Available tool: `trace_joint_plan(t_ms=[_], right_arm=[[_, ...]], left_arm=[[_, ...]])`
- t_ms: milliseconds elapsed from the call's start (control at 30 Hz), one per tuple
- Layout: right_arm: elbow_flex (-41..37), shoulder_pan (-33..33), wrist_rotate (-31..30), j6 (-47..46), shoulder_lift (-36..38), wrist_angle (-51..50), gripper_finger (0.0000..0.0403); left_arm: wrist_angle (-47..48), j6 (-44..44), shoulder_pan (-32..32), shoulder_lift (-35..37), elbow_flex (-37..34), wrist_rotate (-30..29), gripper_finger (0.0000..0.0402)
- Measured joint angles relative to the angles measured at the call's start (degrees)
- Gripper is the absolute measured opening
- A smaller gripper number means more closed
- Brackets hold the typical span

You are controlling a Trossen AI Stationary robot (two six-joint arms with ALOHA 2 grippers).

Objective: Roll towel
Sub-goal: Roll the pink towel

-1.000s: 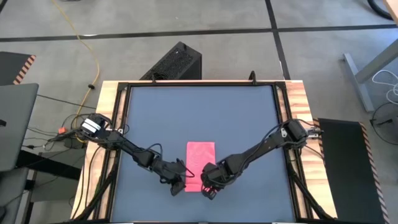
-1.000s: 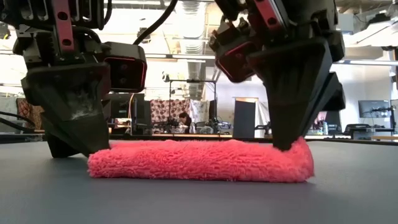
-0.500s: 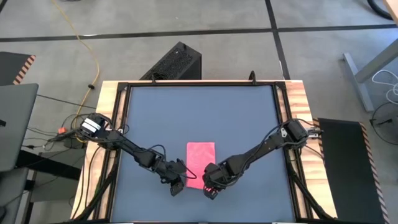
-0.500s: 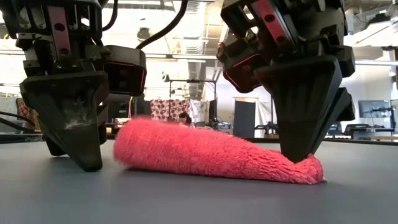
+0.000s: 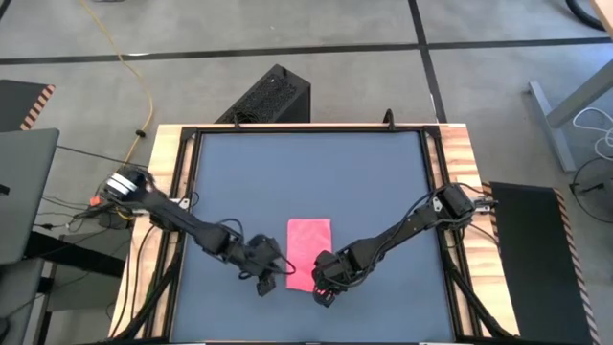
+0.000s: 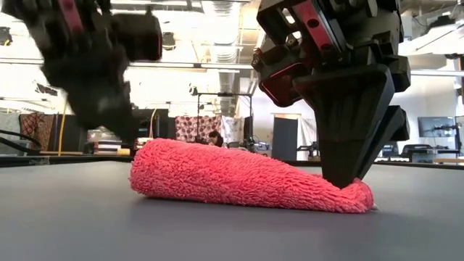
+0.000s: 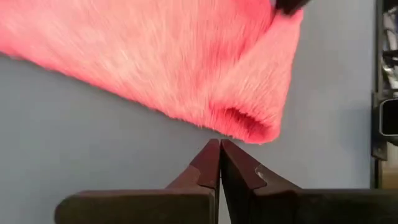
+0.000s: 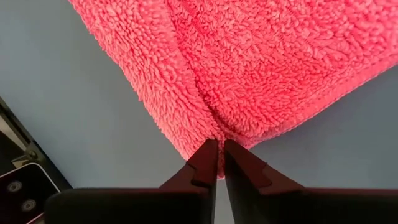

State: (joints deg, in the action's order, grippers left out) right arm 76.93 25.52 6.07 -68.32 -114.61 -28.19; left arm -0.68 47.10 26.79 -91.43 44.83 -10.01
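The pink towel [image 5: 309, 247] lies on the dark grey mat [image 5: 306, 172] near the table's near edge. In the low view it is a thick fold [image 6: 239, 177], plump at its left end and flattened at its right end. My left gripper [image 7: 219, 146] is shut and hangs clear of the mat just left of the towel [image 5: 271, 280], touching nothing. My right gripper [image 8: 217, 152] is slightly open at the towel's near right corner [image 5: 324, 286]. My right gripper rests its two fingertips on the towel's near right corner [image 8: 215, 132], where the cloth bunches into a crease. The fingers slant steeply down from above. That end [image 6: 355, 197] is flattened onto the mat under the fingertip [image 6: 339, 174]; the rest lies slack.
Wooden table borders [image 5: 170, 192] frame the mat. A black box [image 5: 273, 96] stands on the floor beyond the far edge, and a laptop [image 5: 19, 182] sits off to the left. The mat's far half is bare.
My left gripper, still shut, has come off the towel's left end, moved toward the table's far edge and risen clear of the mat, rolling as it went. The freed left end has sprung up into a plump roll, while the right end stays pinned under my right gripper.
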Motion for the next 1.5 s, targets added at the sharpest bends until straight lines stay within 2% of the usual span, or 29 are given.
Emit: trace_joint_plan(t_ms=[100,167,233,333,500,733,933,1200,1333,1500], right_arm=[[0.0,0.0,-0.1,0.6,0.0,0.3,0.0055],[0.0,0.0,-0.2,0.7,0.0,0.5,0.0055],[0.0,0.0,-0.2,0.9,0.0,0.5,0.0056],[0.0,0.0,-0.3,1.1,0.0,0.7,0.0056],[0.0,0.0,-0.4,1.3,-0.1,0.9,0.0056],[0.0,0.4,-0.7,1.0,-0.1,0.9,0.0056],[0.0,1.1,-1.9,0.7,-0.1,0.9,0.0056],[0.0,1.2,-3.0,0.7,-0.1,0.9,0.0056],[0.0,1.2,-3.1,0.8,-0.1,0.9,0.0056],[0.0,1.4,-3.2,0.9,-0.1,0.9,0.0056]], left_arm=[[5.6,-3.2,0.3,4.9,0.5,-6.0,0.0],[6.0,-4.6,-0.3,7.5,0.6,-9.4,0.0],[5.3,-5.5,-1.9,8.8,0.8,-10.4,0.0],[4.8,-5.8,-4.9,8.1,0.7,-5.5,0.0],[-3.2,-6.3,-8.1,3.0,0.7,10.2,0.0],[-14.6,-1.7,-8.3,-1.6,0.7,20.2,0.0011],[-10.9,0.3,-8.6,-1.7,0.7,20.7,0.0065],[-8.9,6.9,-9.6,-1.6,0.7,17.7,0.0142],[-10.7,10.7,-10.2,-4.1,0.7,22.0,0.0155],[-19.0,17.5,-10.0,-10.1,0.7,27.9,0.0149]])
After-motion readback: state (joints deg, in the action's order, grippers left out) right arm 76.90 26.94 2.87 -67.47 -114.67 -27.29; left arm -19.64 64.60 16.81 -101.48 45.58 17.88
